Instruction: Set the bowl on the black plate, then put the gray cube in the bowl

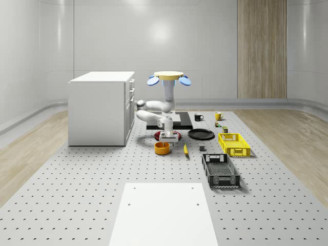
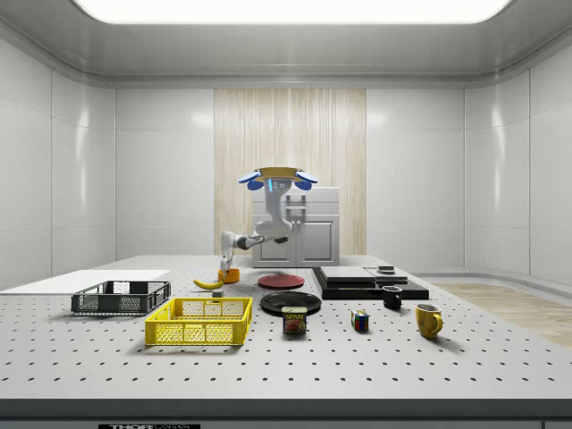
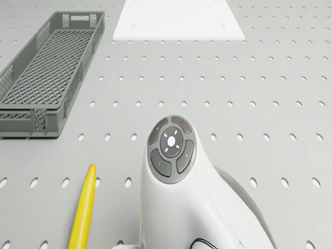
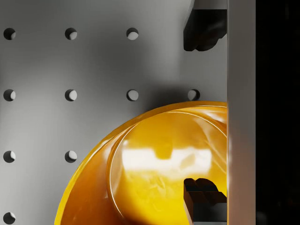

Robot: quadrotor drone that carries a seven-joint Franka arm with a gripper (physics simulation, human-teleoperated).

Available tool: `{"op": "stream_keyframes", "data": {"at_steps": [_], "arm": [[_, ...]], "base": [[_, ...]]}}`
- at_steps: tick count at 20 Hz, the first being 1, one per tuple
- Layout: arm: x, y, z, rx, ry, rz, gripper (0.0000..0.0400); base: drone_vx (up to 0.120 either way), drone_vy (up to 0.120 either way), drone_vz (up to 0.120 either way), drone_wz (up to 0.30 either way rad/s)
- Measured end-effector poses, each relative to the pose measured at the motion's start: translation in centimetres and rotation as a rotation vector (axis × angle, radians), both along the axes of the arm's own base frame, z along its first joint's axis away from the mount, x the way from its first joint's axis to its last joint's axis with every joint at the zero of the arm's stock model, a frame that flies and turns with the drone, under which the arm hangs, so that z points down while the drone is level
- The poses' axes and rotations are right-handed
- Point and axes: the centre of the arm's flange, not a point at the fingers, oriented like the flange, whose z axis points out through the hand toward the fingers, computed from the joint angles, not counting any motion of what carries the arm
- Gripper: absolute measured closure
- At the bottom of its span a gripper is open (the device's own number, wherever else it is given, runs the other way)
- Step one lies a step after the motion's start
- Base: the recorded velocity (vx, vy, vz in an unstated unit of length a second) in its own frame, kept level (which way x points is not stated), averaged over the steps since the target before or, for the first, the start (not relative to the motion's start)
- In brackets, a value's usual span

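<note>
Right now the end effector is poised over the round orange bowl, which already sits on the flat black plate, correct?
Not quite. The end effector is over the round orange bowl, but the bowl rests on the perforated grey table, apart from the flat black plate. The whole-scene view shows this; the drone hovers above, behind the bowl.

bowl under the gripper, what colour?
Orange bowl, glossy inside; the wrist view shows it best, with the gripper just above.
</note>
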Motion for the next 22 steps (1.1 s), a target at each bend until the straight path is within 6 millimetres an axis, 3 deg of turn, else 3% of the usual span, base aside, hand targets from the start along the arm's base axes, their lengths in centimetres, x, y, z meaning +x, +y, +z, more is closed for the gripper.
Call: {"op": "stream_keyframes", "data": {"at_steps": [10,13,15,18,22], "arm": [[0.1,0.0,1.3,0.0,0.0,0.0,0.0],[0.1,0.1,1.5,0.0,0.0,0.0,0.0146],[0.1,0.2,1.5,0.0,0.0,0.0,0.0206],[0.1,0.2,1.6,0.0,0.0,0.0,0.0256],[0.1,0.2,1.0,0.0,0.0,0.0,0.0284]], "base": [[0.0,0.0,0.0,0.0],[0.0,0.0,0.0,0.0],[0.0,0.0,0.0,0.0],[0.0,0.0,0.0,0.0],[0.0,0.0,0.0,0.0]]}}
